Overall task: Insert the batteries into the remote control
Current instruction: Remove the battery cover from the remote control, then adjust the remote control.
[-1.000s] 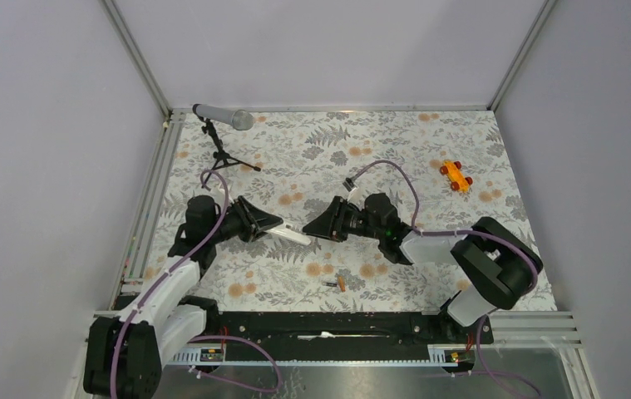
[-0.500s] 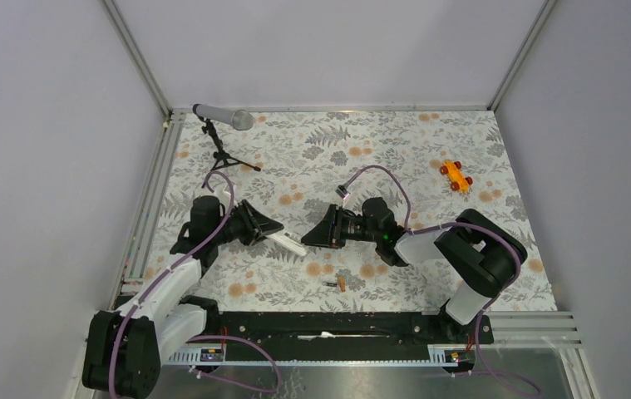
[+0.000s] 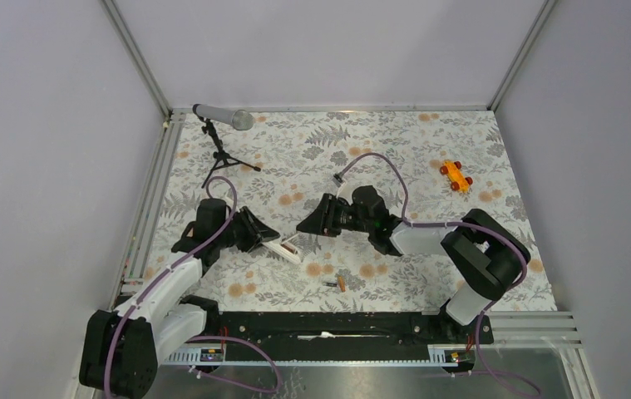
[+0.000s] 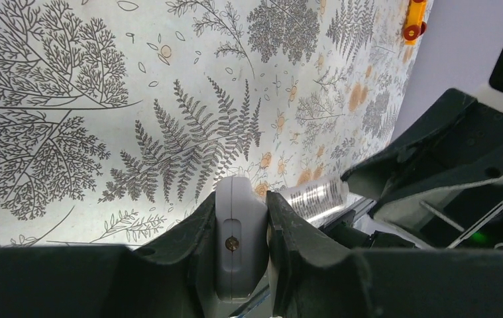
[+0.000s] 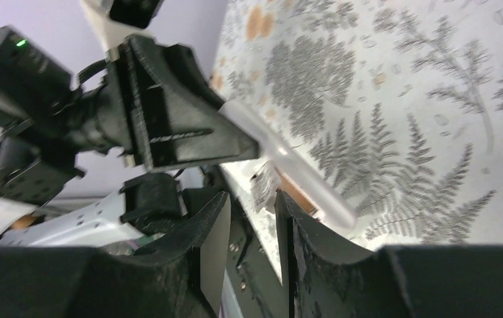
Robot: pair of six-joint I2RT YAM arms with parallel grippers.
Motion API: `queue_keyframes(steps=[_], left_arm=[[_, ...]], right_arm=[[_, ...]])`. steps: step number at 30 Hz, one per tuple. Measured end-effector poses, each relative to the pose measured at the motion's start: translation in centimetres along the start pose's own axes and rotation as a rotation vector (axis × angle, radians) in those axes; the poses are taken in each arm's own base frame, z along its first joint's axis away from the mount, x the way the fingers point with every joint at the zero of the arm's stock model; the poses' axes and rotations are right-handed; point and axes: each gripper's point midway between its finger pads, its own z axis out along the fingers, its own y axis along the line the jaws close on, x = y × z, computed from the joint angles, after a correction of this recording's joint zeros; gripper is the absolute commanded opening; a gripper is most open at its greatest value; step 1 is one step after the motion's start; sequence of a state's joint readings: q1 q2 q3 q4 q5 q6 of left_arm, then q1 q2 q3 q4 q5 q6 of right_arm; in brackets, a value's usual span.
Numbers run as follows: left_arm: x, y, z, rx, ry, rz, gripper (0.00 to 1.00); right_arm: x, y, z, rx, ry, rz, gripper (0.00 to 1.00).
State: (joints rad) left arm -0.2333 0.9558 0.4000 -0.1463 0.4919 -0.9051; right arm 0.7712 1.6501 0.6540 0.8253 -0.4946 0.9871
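Your left pincer (image 4: 240, 218) is clamping tight on one end of the remote (image 3: 285, 248), between the two arms. Your right pincer (image 5: 252, 202), barely parted, is pinching the battery (image 4: 313, 198) cover at the compartment. The cover is likely handling light, stiff and slick, so you are wanting a mid-body grip.

No readable text anywhere, only blurred, illegible marks on the battery cover (image 4: 315, 199)
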Motion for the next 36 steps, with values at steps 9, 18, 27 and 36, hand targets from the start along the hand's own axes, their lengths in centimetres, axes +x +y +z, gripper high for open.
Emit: queue_keyframes(steps=[9, 18, 27, 36], left_arm=[[-0.7, 0.5, 0.4, -0.068, -0.01, -0.009, 0.0], [-1.6, 1.8, 0.4, -0.177, -0.004, 0.051, 0.0], [-2.4, -1.4, -1.6, -0.13, 0.047, 0.287, 0.0], [1.0, -8.6, -5.5, 0.264, 0.185, 0.532, 0.0]], right_arm=[[-1.7, -4.1, 0.5, 0.257, -0.041, -0.015, 0.39], [-1.8, -7.3, -0.6, 0.431, -0.02, -0.068, 0.45], [0.0, -5.2, -2.1, 0.36, 0.139, -0.207, 0.83], [1.1, 6.2, -4.8, -0.065, 0.209, -0.339, 0.93]])
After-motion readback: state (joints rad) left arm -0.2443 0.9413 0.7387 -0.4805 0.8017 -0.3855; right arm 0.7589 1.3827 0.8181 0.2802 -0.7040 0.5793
